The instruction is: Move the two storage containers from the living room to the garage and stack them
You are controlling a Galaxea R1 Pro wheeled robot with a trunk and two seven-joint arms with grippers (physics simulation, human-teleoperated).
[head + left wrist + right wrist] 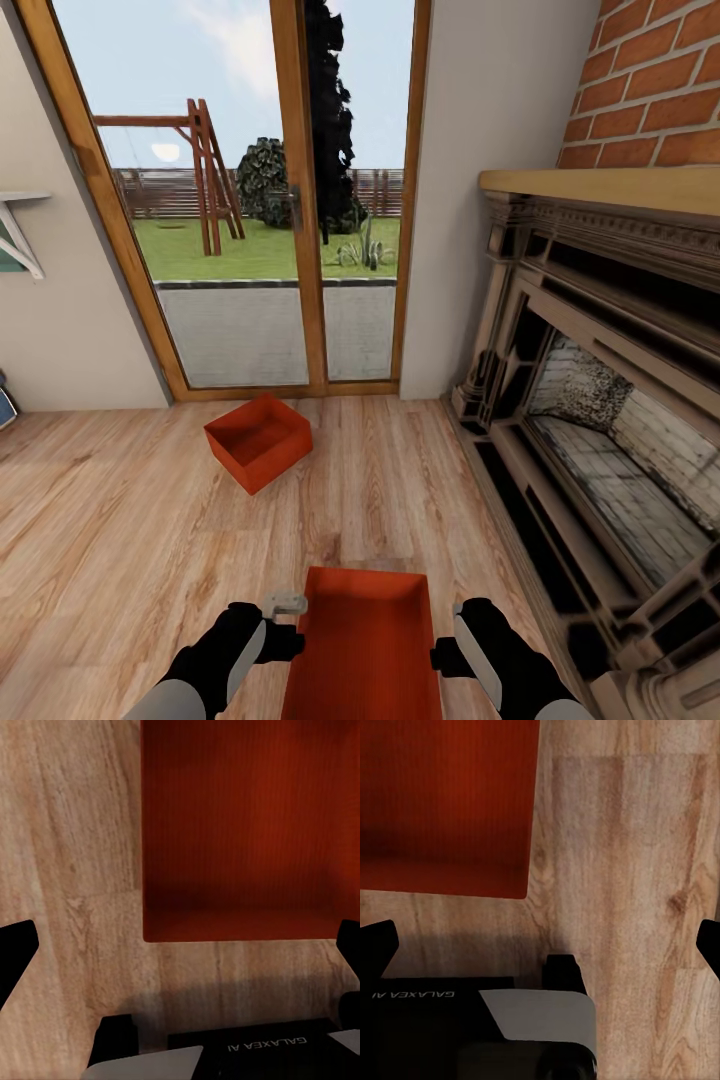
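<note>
One red-orange storage container (258,443) sits on the light wood-plank floor in front of the glass doors. The other storage container (365,640) is close in front of me, flanked by both arms. My left gripper (285,640) is near its left wall and my right gripper (447,657) near its right wall. In the left wrist view the container (247,832) lies beyond the left gripper (180,945), whose fingers are spread wide. The right wrist view shows the same bin (446,802) beyond the open right gripper (540,945). Neither gripper has anything between its fingers.
Wood-framed glass doors (290,200) close off the far wall. A dark carved fireplace (600,400) runs along the right side under brick. Each gripper housing, labelled GALAXEA AI (262,1044), casts a shadow on the planks. Open wood floor (120,520) lies to the left.
</note>
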